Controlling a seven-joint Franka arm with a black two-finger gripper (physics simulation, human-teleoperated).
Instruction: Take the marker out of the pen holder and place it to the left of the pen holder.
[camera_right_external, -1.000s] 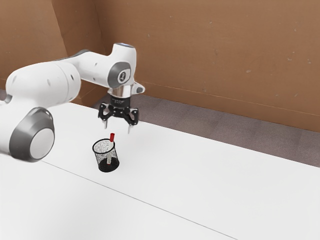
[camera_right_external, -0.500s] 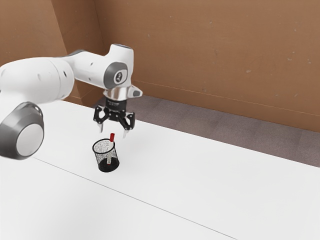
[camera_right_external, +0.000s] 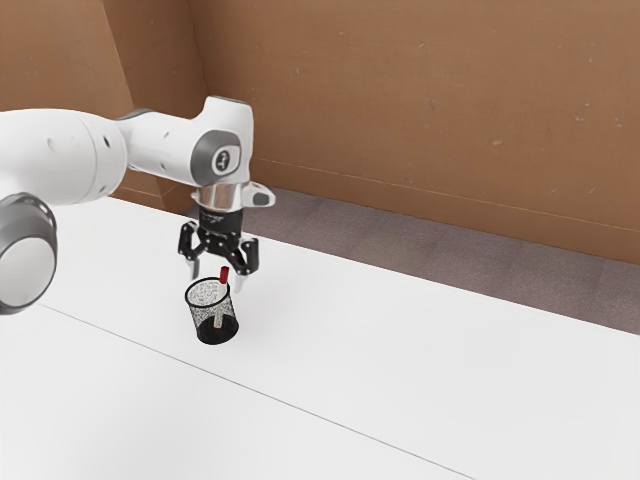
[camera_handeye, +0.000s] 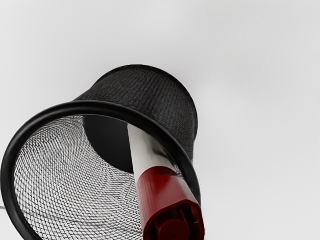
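Hovers above holder (camera_handeye: 145, 87) with jaws spread, likely at approach step; needs lowering astride marker (camera_handeye: 164, 187), firm pinch, then lifting clear of holder.

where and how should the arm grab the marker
Best by the marker's red end, probably from above, closing across two opposite sides: that end stands up past the rim of the pen holder, while the white body slants down inside the mesh
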